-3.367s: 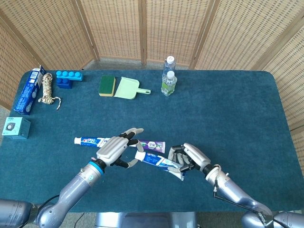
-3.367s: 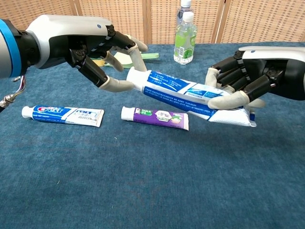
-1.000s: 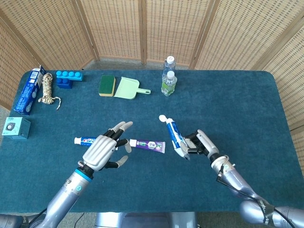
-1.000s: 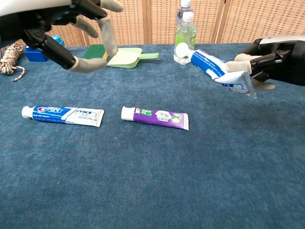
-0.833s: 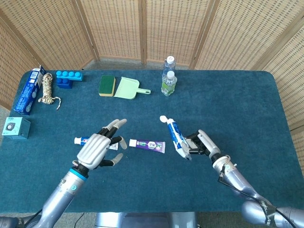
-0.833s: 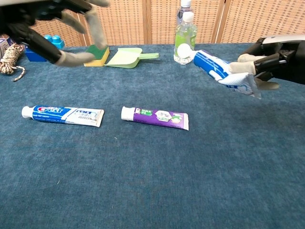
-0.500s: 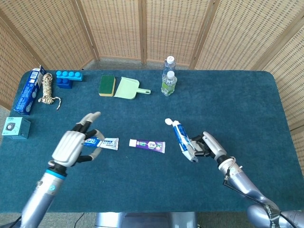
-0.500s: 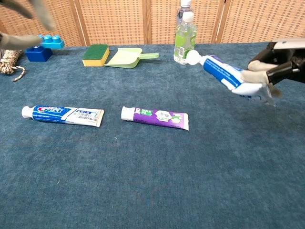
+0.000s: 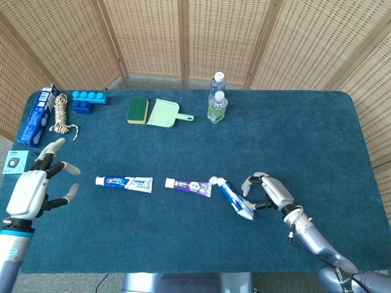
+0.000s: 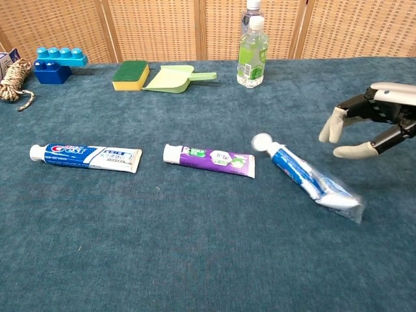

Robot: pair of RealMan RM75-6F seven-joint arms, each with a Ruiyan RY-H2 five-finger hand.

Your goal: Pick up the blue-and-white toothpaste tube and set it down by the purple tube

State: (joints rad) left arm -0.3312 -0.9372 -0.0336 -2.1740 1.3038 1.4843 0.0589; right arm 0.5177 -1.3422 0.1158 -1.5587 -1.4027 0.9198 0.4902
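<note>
The right hand (image 10: pixel 367 133), fingers now spread and empty, has released the blue-and-white toothpaste tube (image 10: pixel 305 177) beside the flat purple tube (image 10: pixel 209 159), apparently finishing the placement.

- The toothpaste tube (image 10: pixel 86 156) lying at the left of the row, red, white and blue, carries a brand logo that reads as "Crest" in the chest view; the smaller print beside it is too small to read.
- The purple tube (image 10: pixel 209 160) in the middle has printing on its label, not legible.
- The blue-and-white toothpaste tube (image 10: pixel 305 178) at the right shows only blurred marks.
- The bottles (image 10: pixel 252 51) at the far edge have unreadable labels.
</note>
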